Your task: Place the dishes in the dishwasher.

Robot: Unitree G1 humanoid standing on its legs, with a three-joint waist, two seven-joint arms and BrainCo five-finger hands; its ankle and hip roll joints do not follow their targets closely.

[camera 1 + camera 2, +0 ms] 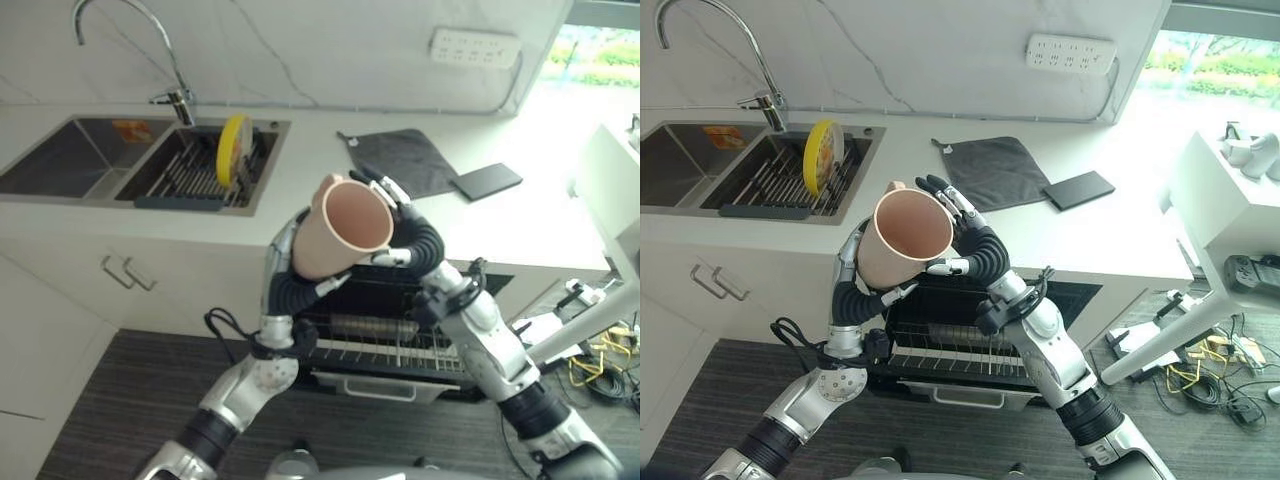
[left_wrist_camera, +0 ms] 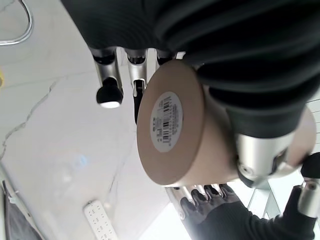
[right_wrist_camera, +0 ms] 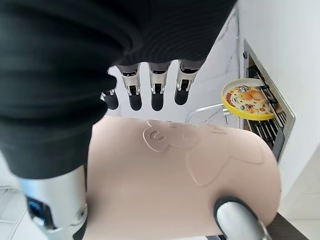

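A beige-pink cup hangs tilted in the air between both hands, its mouth toward me, above the open dishwasher's wire rack. My left hand grips it from the left and underneath, thumb curled across its side, with the labelled base facing the wrist. The right hand lies against the cup's right side, its fingers straight past the cup and the thumb resting on the wall. A yellow plate stands on edge in the sink's drying rack.
The double sink with its faucet is at the back left. A dark cloth and a black tablet lie on the counter behind the hands. A white side table stands to the right.
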